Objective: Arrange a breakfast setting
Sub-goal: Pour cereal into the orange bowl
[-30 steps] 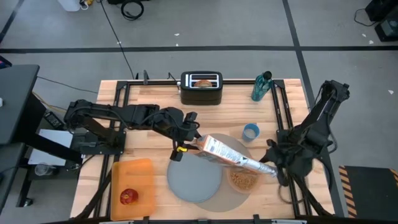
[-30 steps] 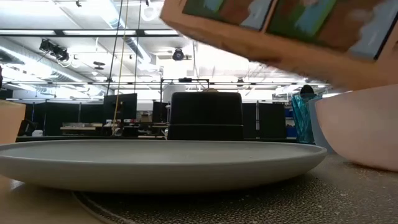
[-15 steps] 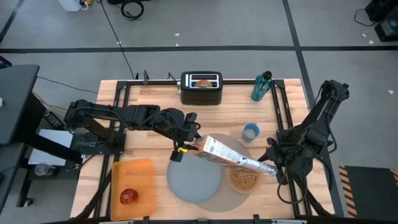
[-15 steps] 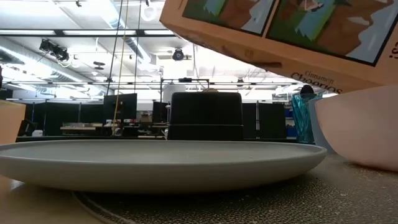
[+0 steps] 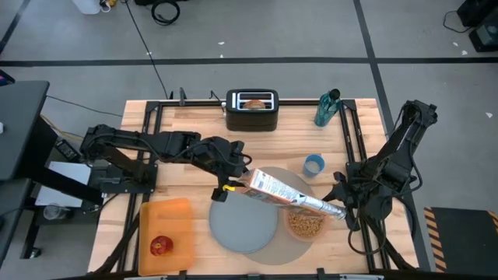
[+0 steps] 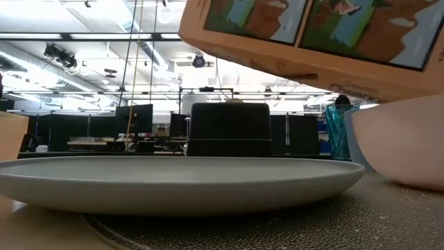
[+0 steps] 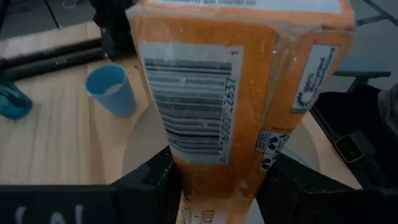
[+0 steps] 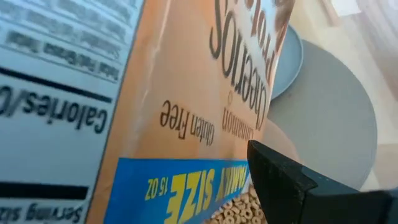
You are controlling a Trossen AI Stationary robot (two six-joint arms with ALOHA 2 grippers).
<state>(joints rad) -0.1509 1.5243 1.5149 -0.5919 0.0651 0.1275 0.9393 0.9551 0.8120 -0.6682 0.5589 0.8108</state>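
My left gripper (image 5: 231,183) is shut on an orange cereal box (image 5: 280,190), which slants down toward the table's right over the pink bowl (image 5: 305,224). The bowl holds cereal rings (image 8: 236,208) and stands on the round grey mat (image 5: 274,250), beside the blue-grey plate (image 5: 243,225). My right gripper (image 5: 341,206) is at the box's lower, silver end. The bagel half (image 5: 254,102) sticks up out of the black toaster (image 5: 252,110). The red apple (image 5: 160,246) lies on the orange board (image 5: 165,222). The spoon is out of view. My left gripper pinches the cereal box near its closed bottom end (image 7: 211,162), one finger (image 7: 158,177) on each of two opposite sides. The fingers come slanting down from the table's left and lie across the box. The box is lifted clear, its far end tipped down over the bowl.
A blue cup (image 5: 313,164) stands just beyond the mat's far edge, and a teal bottle (image 5: 327,107) stands at the far right. The toaster is at the middle of the far edge. The orange board takes the near left corner.
The box has rocked a little in my left gripper's hold over the bowl: its lower end dipped, then rose slightly. Both arms have stayed in about the same place.
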